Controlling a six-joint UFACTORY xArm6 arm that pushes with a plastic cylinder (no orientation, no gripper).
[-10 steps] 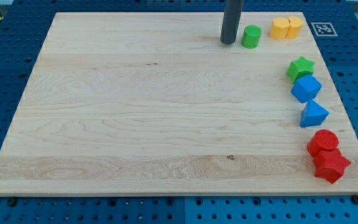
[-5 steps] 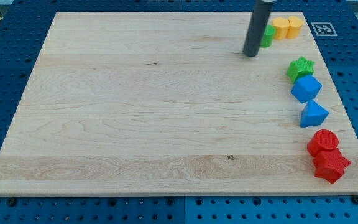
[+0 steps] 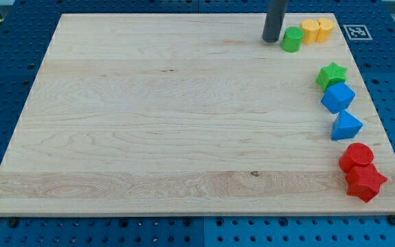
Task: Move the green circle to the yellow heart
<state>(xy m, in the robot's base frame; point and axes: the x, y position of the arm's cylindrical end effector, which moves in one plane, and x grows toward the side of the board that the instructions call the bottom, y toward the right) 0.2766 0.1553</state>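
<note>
The green circle (image 3: 293, 39) sits near the view's top right of the wooden board, touching the left side of a yellow block. That block (image 3: 326, 29) touches the yellow heart's left side. My tip (image 3: 271, 40) rests on the board just left of the green circle, with a small gap between them. The rod rises out of the view's top.
Down the board's right edge lie a green star (image 3: 332, 74), a blue cube (image 3: 338, 97), a blue triangle (image 3: 346, 126), a red circle (image 3: 356, 156) and a red star-like block (image 3: 365, 182). A fiducial marker (image 3: 356, 31) lies off the board's top right corner.
The green circle has slid right, from apart from the yellow block left of the heart to touching it. My tip moved right, dipped toward the view's bottom, then came back up left of the circle.
</note>
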